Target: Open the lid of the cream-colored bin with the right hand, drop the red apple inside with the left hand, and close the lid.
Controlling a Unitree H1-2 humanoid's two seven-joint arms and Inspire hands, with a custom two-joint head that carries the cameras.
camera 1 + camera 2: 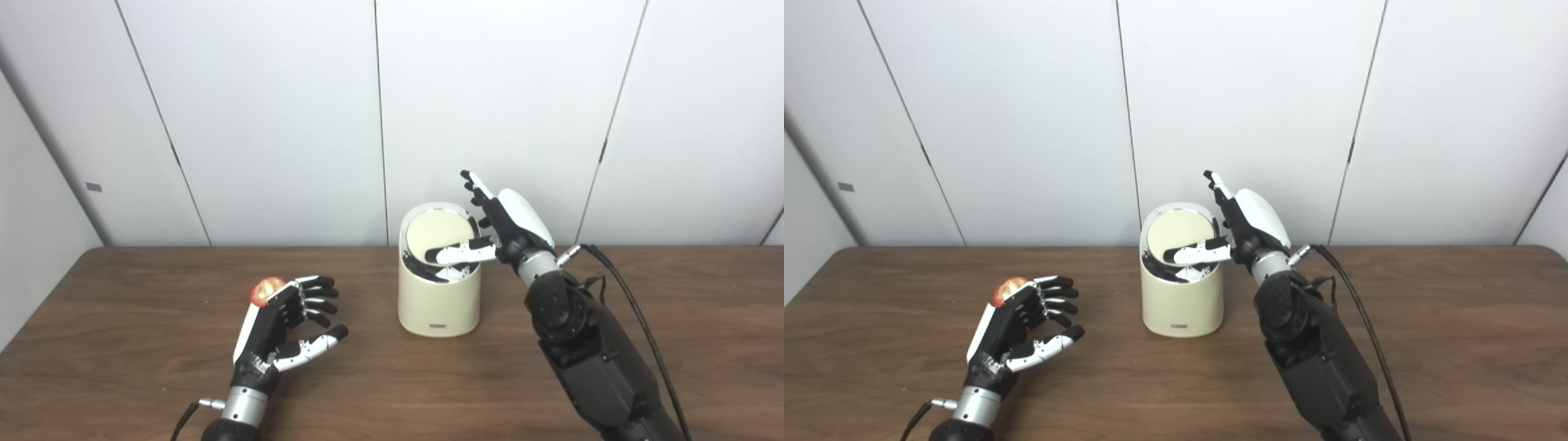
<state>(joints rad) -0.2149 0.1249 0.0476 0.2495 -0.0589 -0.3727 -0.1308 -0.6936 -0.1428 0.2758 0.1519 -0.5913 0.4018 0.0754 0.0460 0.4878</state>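
Nearest, left of the bin (pixel 438 300), the left hand (pixel 278 324) is held over the worktop (pixel 392 380), fingers (pixel 318 293) partly curled; the apple (pixel 267 290) is seen just behind them. The tilted lid (pixel 436 237) is pressed by the right hand (pixel 505 226).

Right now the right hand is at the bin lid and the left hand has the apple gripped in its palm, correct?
Not quite. The right hand is at the bin lid, but the left hand is only partly open and holds nothing; the apple sits on the table just behind its fingers, as the left eye view shows.
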